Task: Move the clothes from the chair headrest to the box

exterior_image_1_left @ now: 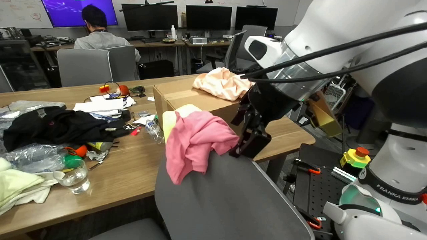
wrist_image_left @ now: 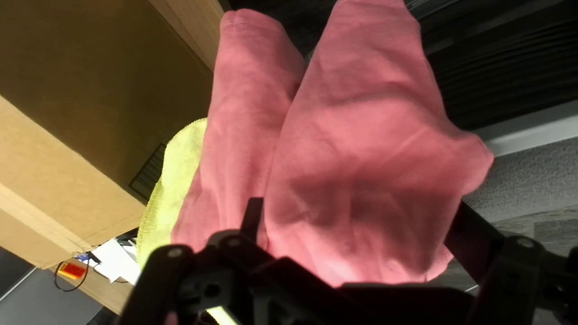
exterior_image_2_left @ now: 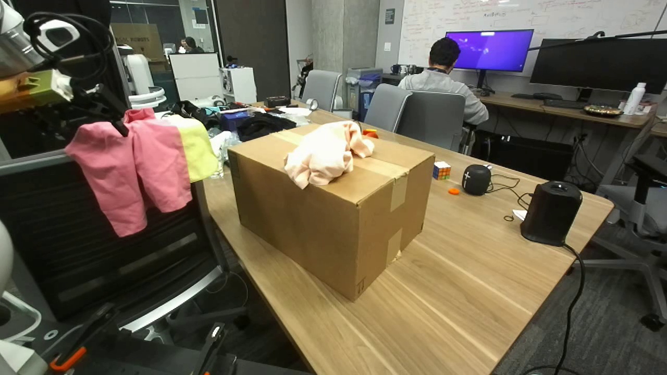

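A pink garment hangs over the top of the grey chair back. It also hangs there in an exterior view and fills the middle of the wrist view. A yellow cloth hangs beside and partly under it. A closed cardboard box stands on the table, with a peach cloth lying crumpled on top. My gripper is at the chair top beside the pink garment. In the wrist view its fingers are wide apart, with pink fabric between them, not pinched.
The wooden table bears a black speaker, a smaller speaker and a puzzle cube. Black clothing, a water glass and a plastic bottle lie or stand beyond the chair. A person sits in the background.
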{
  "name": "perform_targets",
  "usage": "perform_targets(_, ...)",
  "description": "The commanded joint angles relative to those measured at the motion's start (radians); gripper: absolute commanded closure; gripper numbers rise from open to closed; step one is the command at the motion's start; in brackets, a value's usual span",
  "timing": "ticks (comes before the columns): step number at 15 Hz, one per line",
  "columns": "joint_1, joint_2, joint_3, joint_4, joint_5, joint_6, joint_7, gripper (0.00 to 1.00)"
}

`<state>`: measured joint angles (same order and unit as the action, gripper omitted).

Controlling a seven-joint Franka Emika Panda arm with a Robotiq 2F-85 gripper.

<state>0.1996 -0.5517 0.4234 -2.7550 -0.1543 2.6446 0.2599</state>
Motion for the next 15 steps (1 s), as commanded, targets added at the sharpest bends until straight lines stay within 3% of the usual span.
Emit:
perform_targets(1, -0.026, 0.009, 0.015, 0.001, -0.028, 0.036, 0.028, 0.32)
perform_targets(9, -0.031, 0.005, 0.011, 0.001, -0.028, 0.044, 0.027, 0.95)
perform_targets(12, -0.02, -0.016, -0.001, 0.002, -0.021, 0.046, 0.014, 1.0)
perform_targets(15, 0.002, -0.063, -0.034, 0.003, 0.002, 0.062, -0.009, 0.96)
